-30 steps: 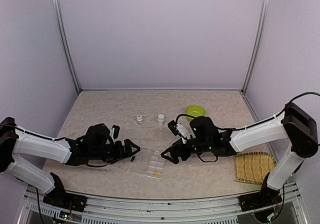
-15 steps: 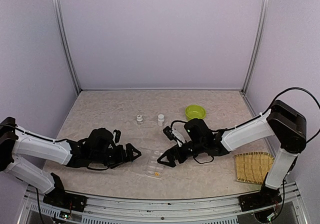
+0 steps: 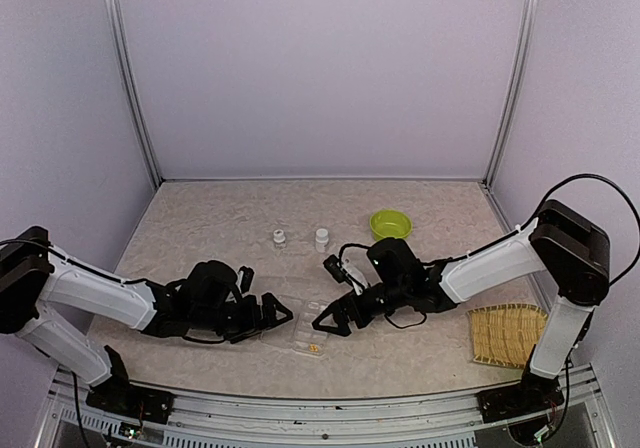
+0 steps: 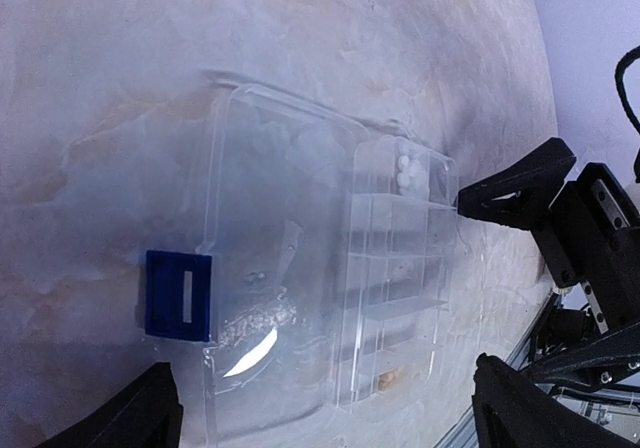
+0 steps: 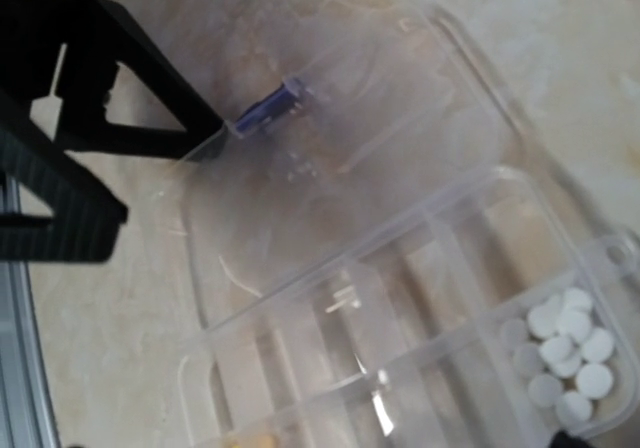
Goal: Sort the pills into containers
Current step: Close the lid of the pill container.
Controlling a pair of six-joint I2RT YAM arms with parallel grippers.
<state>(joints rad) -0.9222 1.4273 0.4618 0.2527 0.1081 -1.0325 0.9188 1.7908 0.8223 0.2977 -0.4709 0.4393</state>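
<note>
- Pill box (image 3: 310, 330): clear, lid open flat, on table (image 3: 200, 218) between both arms.
- Left gripper (image 3: 277, 311), right gripper (image 3: 325, 320): jaws spread wide, holding nothing.
- Wrist views only: white pills (image 5: 565, 353) at one end of box; blue latch (image 4: 178, 294) on lid.
- Top and left wrist views only: green bowl (image 3: 390, 224).

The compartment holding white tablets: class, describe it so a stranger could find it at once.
Near the front middle of the table lies a clear pill box, lid open. Its end compartment is the only one holding round white tablets.
</note>
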